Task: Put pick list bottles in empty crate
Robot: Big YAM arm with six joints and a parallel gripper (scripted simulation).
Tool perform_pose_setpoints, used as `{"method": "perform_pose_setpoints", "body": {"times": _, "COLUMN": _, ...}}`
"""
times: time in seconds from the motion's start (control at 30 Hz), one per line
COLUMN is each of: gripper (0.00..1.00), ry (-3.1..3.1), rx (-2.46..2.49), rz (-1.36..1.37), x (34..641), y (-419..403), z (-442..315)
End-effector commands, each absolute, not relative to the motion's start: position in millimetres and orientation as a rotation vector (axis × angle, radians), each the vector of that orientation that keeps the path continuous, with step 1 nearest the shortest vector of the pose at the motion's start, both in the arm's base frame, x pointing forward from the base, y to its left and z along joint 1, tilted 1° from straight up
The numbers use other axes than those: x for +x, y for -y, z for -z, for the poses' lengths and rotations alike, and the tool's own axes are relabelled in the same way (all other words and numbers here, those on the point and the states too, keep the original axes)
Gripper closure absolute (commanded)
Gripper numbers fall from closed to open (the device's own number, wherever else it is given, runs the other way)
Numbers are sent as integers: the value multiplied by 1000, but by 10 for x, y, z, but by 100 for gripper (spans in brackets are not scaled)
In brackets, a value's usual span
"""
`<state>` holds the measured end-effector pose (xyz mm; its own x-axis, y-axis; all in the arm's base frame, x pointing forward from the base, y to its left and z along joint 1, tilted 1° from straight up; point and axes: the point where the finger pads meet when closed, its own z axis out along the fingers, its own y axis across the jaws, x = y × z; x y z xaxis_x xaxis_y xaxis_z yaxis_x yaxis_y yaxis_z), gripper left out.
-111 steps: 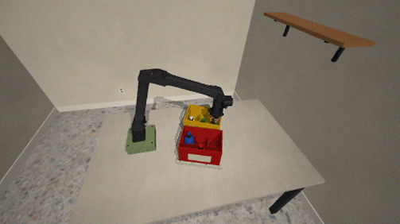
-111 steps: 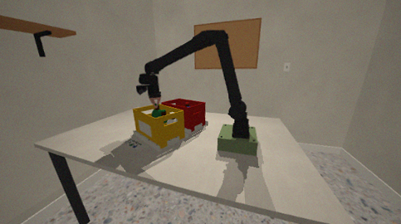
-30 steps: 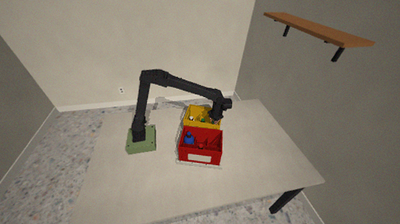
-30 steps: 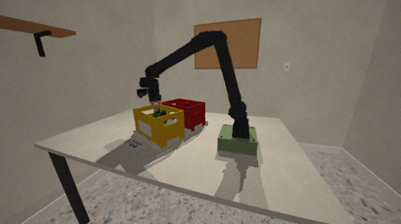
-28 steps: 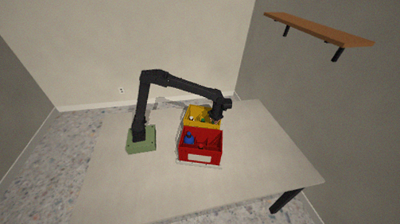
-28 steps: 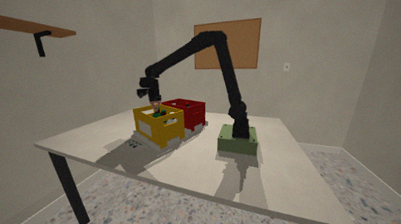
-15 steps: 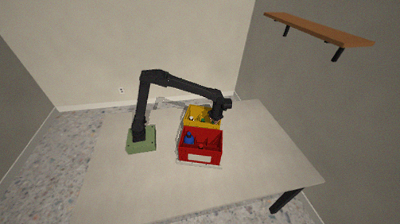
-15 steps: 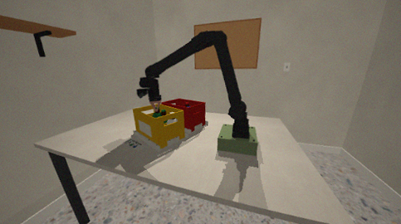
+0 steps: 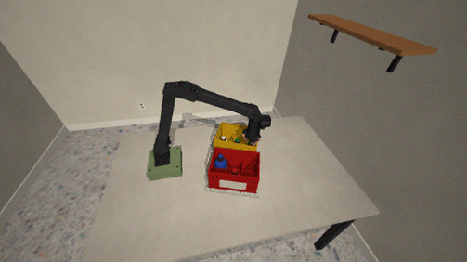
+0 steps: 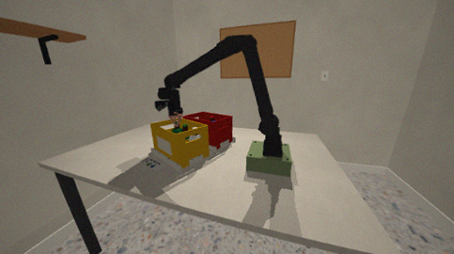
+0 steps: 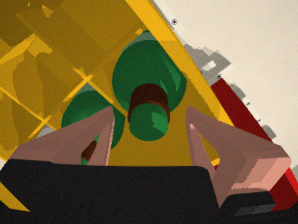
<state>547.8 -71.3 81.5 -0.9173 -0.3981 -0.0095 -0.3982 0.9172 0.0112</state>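
Observation:
My gripper is open. Its fingers stand apart on either side of the dark red neck of a green bottle with a green cap. That bottle stands upright in a corner cell of the yellow crate. A second green bottle stands in the cell beside it. The red crate holds a blue bottle and a red-capped bottle. The pick list lies on the table by the yellow crate; its lines are too small to read.
The two crates stand touching, the red one nearer the top camera. The arm's green base sits on the table beside the crates. A wooden shelf hangs on the wall, well away.

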Motion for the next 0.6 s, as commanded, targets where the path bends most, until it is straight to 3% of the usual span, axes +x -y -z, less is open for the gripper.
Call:
{"method": "perform_pose_setpoints", "body": {"times": 0.0, "gripper": 39, "ry": -3031, "rx": -627, "rz": 4, "x": 5588, "y": 736, "z": -947}}
{"method": "perform_pose_setpoints", "body": {"times": 0.57, "gripper": 39, "ry": -3046, "rx": -621, "rz": -2, "x": 5504, "y": 750, "z": -847}}
